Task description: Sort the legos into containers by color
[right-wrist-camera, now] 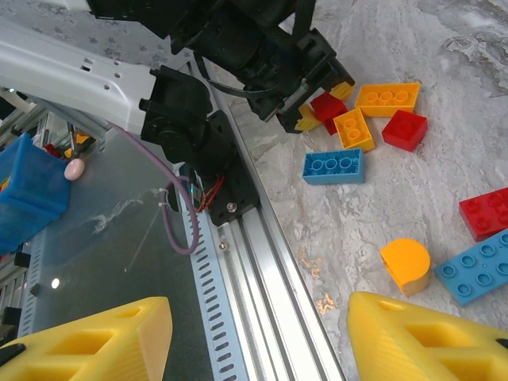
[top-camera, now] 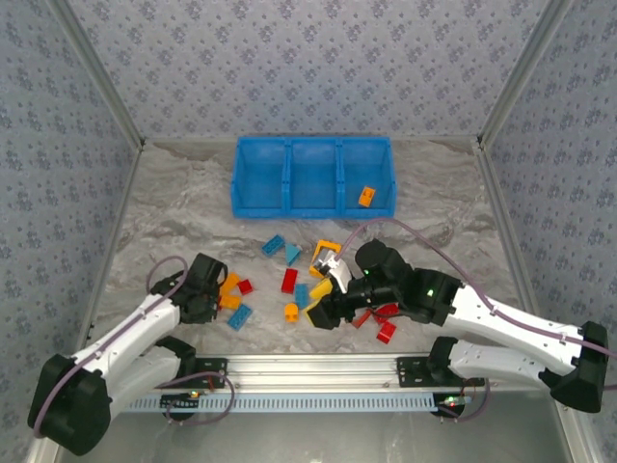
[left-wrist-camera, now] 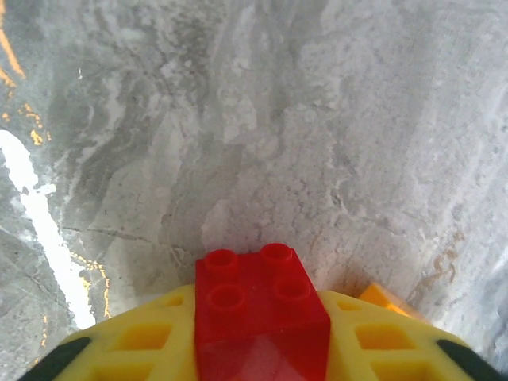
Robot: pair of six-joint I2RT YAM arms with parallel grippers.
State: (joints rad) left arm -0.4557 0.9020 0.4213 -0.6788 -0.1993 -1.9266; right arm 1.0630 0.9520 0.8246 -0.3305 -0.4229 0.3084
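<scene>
The left gripper [top-camera: 218,289] is clamped on a small red four-stud plastic brick [left-wrist-camera: 258,309] at the left edge of the loose bricks. The bright blue three-compartment plastic tray [top-camera: 289,207] lies farther out and to the right of that gripper, with its left compartment nearest and an orange brick [top-camera: 366,196] in its right one. The right gripper [right-wrist-camera: 258,337] hangs over the central bricks with its fingers spread, gripping nothing.

Red brick [left-wrist-camera: 260,313] partly below the bottom edge

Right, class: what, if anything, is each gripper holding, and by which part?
The left gripper holds a red four-stud brick, its jaws pressed on two opposite side walls, studs clear. The right gripper is open and holds nothing.
</scene>
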